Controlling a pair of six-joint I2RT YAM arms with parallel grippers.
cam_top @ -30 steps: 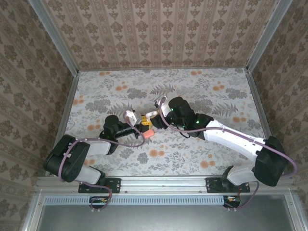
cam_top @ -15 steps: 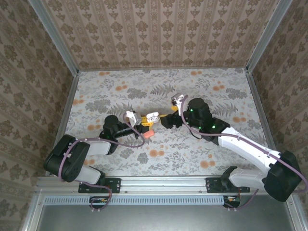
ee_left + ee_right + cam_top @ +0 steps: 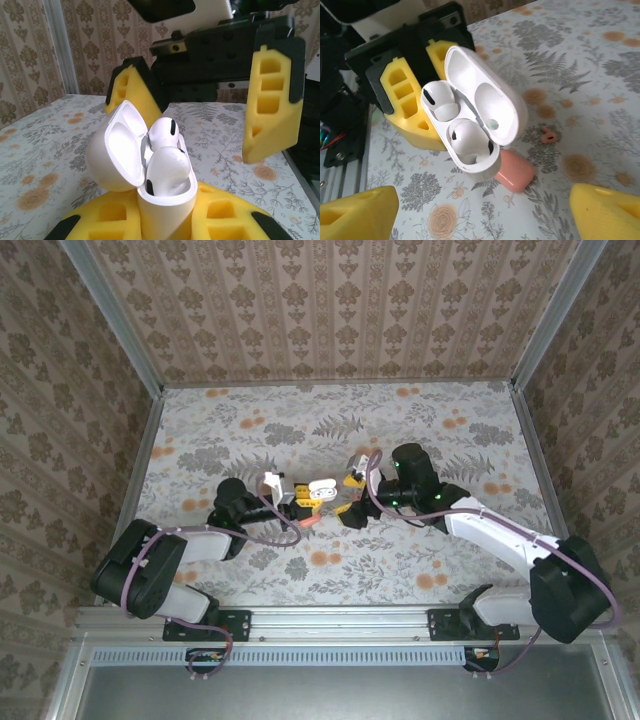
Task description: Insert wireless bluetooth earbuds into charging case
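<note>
Grey floral tabletop (image 3: 450, 440) spreads under everything, and near its middle the two arms meet. There the left gripper (image 3: 296, 501) is clamped on the base of the white charging case (image 3: 492, 107), holding it upright above the table with the lid swung open. Just to its right the right gripper (image 3: 347, 494) has its jaws spread wide, gripping nothing. A coral rounded piece (image 3: 516, 173) lies on the table beneath the case. Both white earbuds (image 3: 467, 140) sit in their wells, though the one toward the right gripper seems to stand a little higher. A tiny coral bit (image 3: 549, 134) lies nearby. The step looks like seating and closing: a light downward press on the higher bud, then the lid tipped over from behind, with the left grip kept firm.
</note>
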